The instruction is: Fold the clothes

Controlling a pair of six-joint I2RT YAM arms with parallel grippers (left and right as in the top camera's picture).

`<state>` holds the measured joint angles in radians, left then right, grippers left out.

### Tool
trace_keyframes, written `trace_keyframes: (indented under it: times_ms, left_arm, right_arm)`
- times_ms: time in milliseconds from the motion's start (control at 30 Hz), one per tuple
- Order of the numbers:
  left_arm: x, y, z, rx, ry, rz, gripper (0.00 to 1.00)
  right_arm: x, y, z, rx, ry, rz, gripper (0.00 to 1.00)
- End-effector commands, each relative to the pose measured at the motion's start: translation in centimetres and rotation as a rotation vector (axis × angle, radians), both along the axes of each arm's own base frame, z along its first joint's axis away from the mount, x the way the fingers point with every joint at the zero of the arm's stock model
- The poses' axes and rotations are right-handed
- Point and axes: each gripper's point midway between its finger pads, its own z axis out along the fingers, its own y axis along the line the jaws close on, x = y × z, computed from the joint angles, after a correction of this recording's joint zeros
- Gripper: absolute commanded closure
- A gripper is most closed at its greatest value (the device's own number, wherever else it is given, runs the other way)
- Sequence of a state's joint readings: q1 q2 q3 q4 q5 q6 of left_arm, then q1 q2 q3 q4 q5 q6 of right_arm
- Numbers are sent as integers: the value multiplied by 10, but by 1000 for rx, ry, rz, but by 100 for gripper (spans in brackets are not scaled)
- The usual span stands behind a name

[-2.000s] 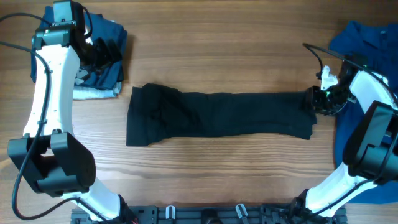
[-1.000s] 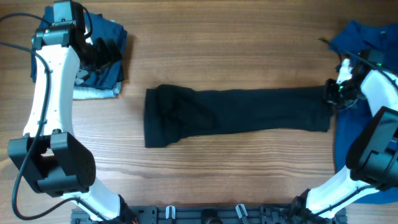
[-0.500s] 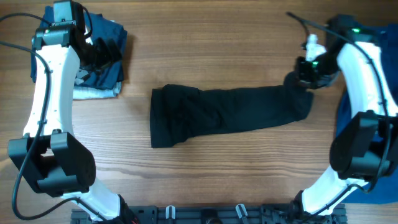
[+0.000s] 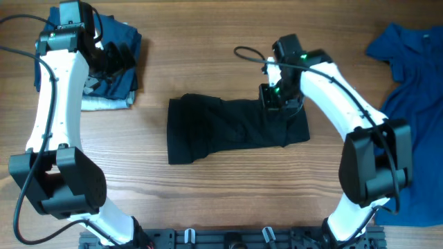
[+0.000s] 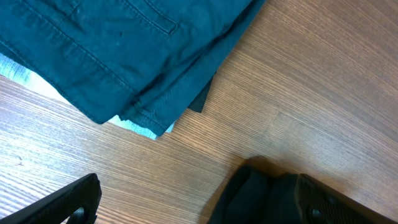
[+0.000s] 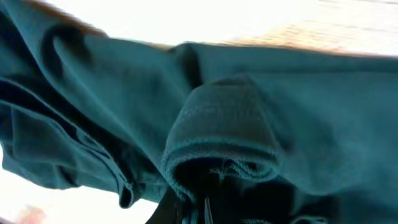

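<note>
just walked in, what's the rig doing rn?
The right gripper is shut on one end of the black shirt, holding it over the rest of the garment, seemingly mid-fold. The left gripper hangs open above the folded navy stack at far left. A bright blue shirt lies at the right edge.

A warm brown wood-grain table (image 4: 228, 194) filled the whole overhead view, its surface evenly and brightly lit.
</note>
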<state>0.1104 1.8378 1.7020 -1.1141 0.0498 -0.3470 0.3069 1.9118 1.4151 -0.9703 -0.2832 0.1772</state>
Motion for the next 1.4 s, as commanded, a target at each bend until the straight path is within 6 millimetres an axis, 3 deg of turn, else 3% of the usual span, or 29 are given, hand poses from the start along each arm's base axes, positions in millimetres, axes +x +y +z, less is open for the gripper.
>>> trace_keyframes:
  times_ms: [0,533,567,633,700,733,767,900,933,967,1000,1033,1067,1133,1233,1333,1367]
  left_arm:
    - [1,4,12,10,-33,6,0]
    - [1,4,12,10,-33,6,0]
    - [1,4,12,10,-33,6,0]
    - [1,4,12,10,-33,6,0]
    - [1,4,12,10,-33,6,0]
    - [1,4,12,10,-33,6,0]
    - [1,4,12,10,-33,6,0]
    - [1,4,12,10,-33,6,0]
    - [1,4,12,10,-33,6,0]
    - [1,4,12,10,-33,6,0]
    - [1,4,12,10,-33,6,0]
    - [1,4,12,10,-33,7,0]
    - [1,4,12,10,-33,6,0]
    - [1,4,12,10,-33,6,0]
    - [1,4,12,10,-33,6,0]
    - [1,4,12,10,-33,6,0]
    - [1,4,12,10,-33,6,0]
  right_arm:
    - [-7,25,-2,63,6,7,87]
    - [1,32,-1,75,3,-92,82]
    - [3,32,-1,79,-1,-99,78]
    - [3,37,1,105,0,-96,41]
    - [-3,60,13,253,10,5,24]
    - [-7,73,24,355,-11,111,23]
    - [-6,74,33,411,-23,151,26]
    - [17,10,45,311,-53,-4,42]
    - [18,-10,43,273,-43,-53,53]
    - [17,-18,41,247,-32,-69,63]
    - [13,-29,34,191,-14,-85,79]
    - [7,-40,24,112,12,-116,89]
    - [0,-46,15,54,36,-128,92]
    - [-13,-53,-4,-50,56,-129,91]
    - [-23,-43,-36,-62,31,-84,92]
    - [-23,-31,-45,-32,-2,-59,93]
    - [-30,-17,-40,38,23,-11,94]
